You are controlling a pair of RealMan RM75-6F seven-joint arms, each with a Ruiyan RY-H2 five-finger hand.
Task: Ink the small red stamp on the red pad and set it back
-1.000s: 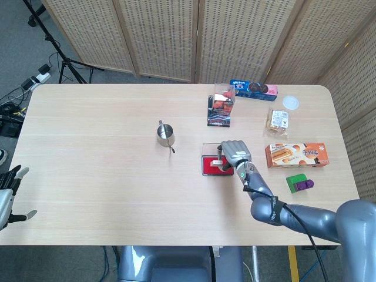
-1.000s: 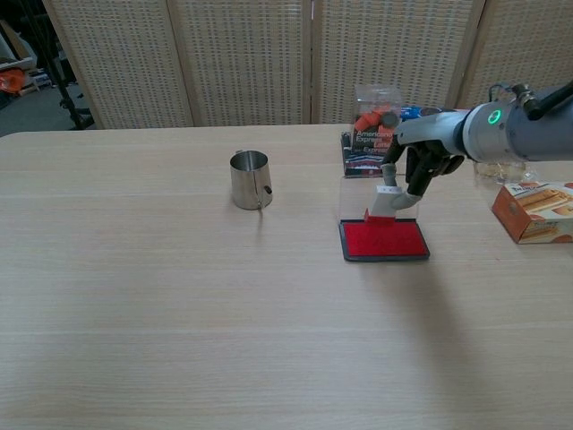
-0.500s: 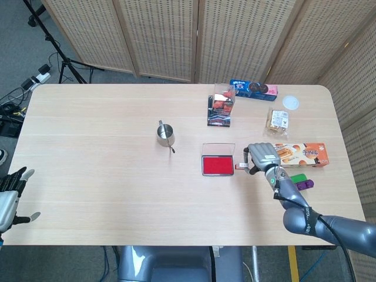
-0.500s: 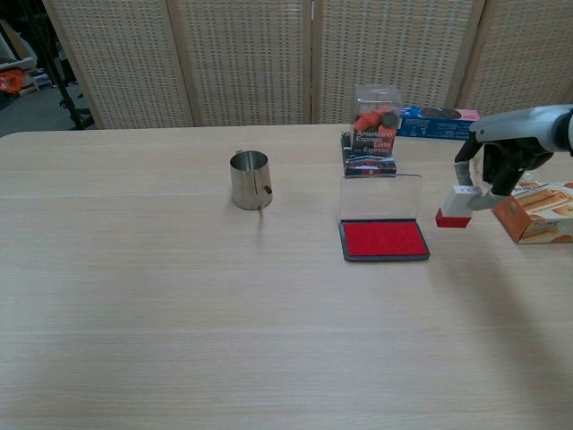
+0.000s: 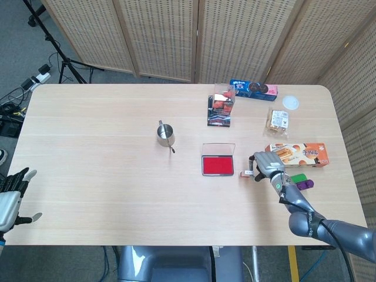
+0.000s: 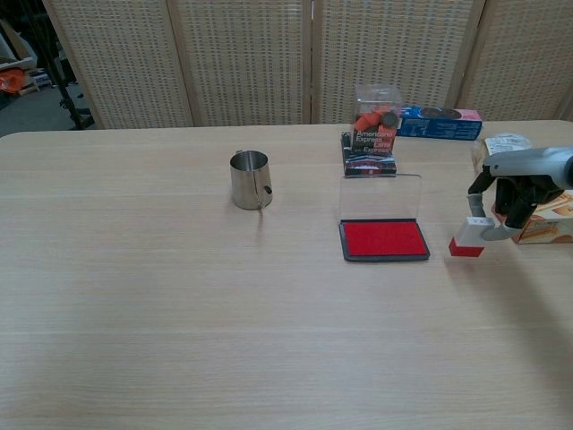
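The red ink pad (image 5: 217, 165) (image 6: 383, 240) lies open at mid-table, its clear lid (image 6: 380, 194) standing up behind it. The small red stamp (image 6: 469, 237) (image 5: 247, 173) stands just right of the pad, its red base at the tabletop. My right hand (image 6: 512, 195) (image 5: 267, 164) pinches the stamp's white top from the right. My left hand (image 5: 12, 197) hangs off the table's left edge in the head view, fingers spread and holding nothing.
A steel cup (image 5: 165, 134) stands left of the pad. A clear box of coffee capsules sits behind it. A biscuit box (image 5: 296, 154), green and purple blocks (image 5: 299, 181), a blue cookie pack (image 5: 253, 89) and a snack bag (image 5: 278, 120) crowd the right side.
My right hand carried the stamp off the pad, rightward and down, to the table beside the pad's right edge. The left hand barely moved.
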